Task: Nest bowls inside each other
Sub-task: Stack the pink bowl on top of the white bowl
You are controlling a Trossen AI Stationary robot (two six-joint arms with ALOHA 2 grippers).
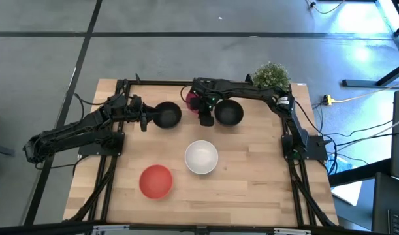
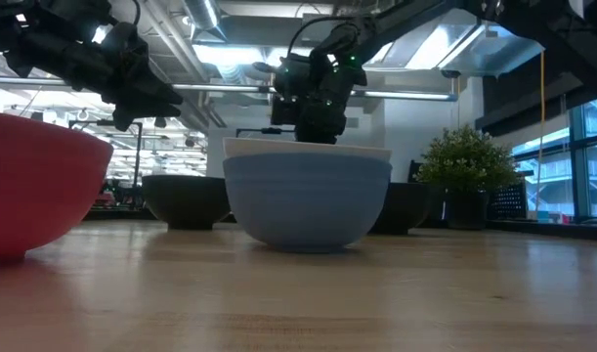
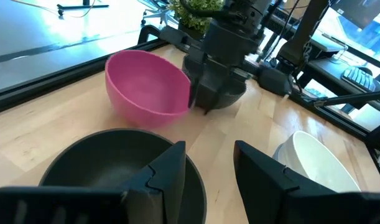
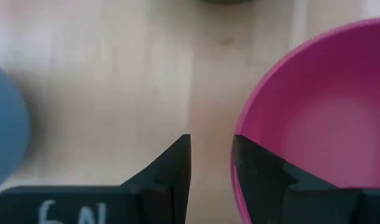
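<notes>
At the back middle of the table, the pink bowl (image 1: 193,99) was flanked by two black bowls (image 1: 167,115); its rim was straddled by the right gripper (image 4: 211,163), narrowly parted, while the left gripper (image 3: 208,163) was held open, empty.

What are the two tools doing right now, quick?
Left tool: open, above a black bowl's rim.
Right tool: open, beside the pink bowl's rim.

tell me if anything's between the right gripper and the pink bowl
Nothing visible is. The right gripper sits open right at the pink bowl, one finger against its rim, bare table around.
</notes>
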